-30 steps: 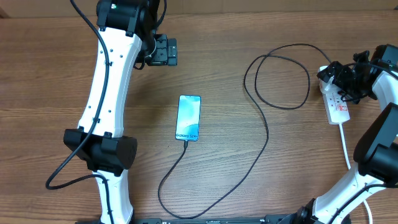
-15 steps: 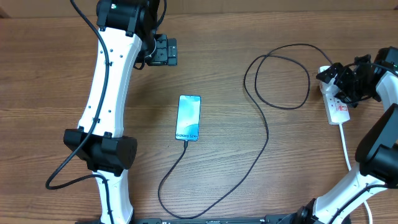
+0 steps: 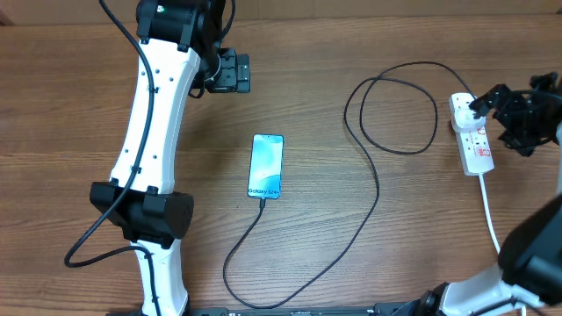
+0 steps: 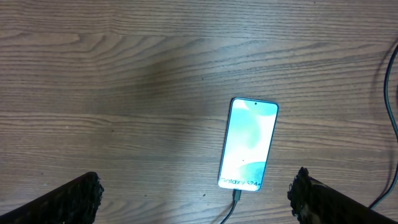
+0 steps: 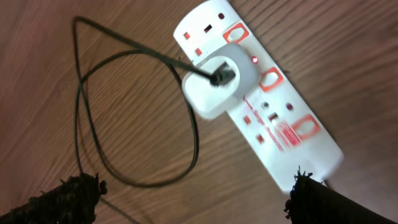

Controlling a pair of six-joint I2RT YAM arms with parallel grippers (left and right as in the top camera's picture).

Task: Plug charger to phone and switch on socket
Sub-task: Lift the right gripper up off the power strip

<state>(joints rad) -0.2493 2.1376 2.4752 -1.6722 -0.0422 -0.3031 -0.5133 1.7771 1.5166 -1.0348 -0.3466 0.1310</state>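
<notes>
Tabletop [image 3: 307, 53]: brown wood grain | phone [image 3: 267, 166] lit, charger [image 3: 378, 189] in | L pincer [image 4: 196, 196], R pincer [image 5: 193, 193] spread, empty

The left arm [image 3: 154, 105] stretches forward, with the left gripper [image 3: 234, 73] spread wide. The right gripper [image 3: 507, 118] hovers at the far right, jaws also wide.

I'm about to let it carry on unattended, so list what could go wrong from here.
1. The open right jaws hang close beside the socket; a stray move could shove it or knock the white adapter loose.
2. The charger cable lies in loose loops between phone and socket; an arm crossing it might snag it and pull the connector out.
</notes>
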